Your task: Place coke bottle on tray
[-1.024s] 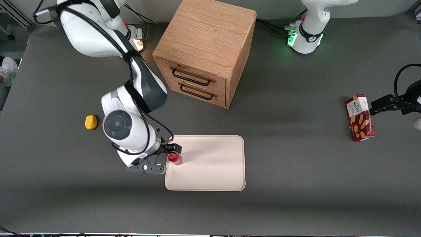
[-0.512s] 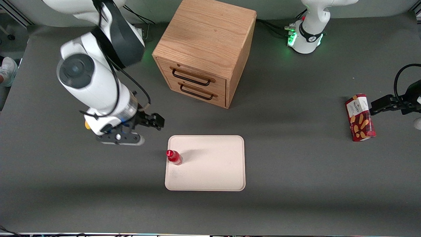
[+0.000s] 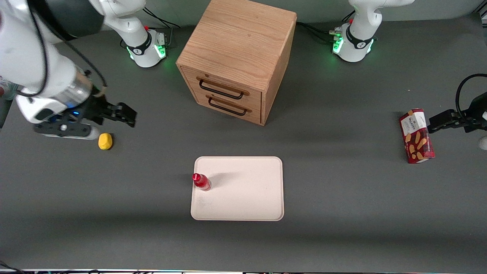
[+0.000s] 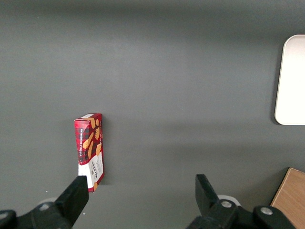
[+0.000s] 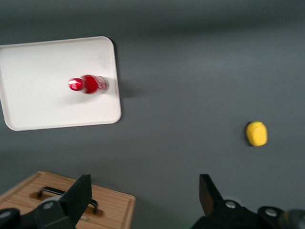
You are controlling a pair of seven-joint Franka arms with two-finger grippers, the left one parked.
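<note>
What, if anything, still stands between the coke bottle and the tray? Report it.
Nothing visible does. The coke bottle already stands upright on the tray, near the edge toward the working arm's end. The end effector is open, apart from it, above the table beside the yellow object.

a dark grey table fills nearly the whole front view, matte and evenly lit, with soft wide shadow bands across it. on it stands a light oak cabinet with two drawers, each with a dark wire handle. along the edge farthest from the camera, black cables trail, and green lights glow nearby.
</note>
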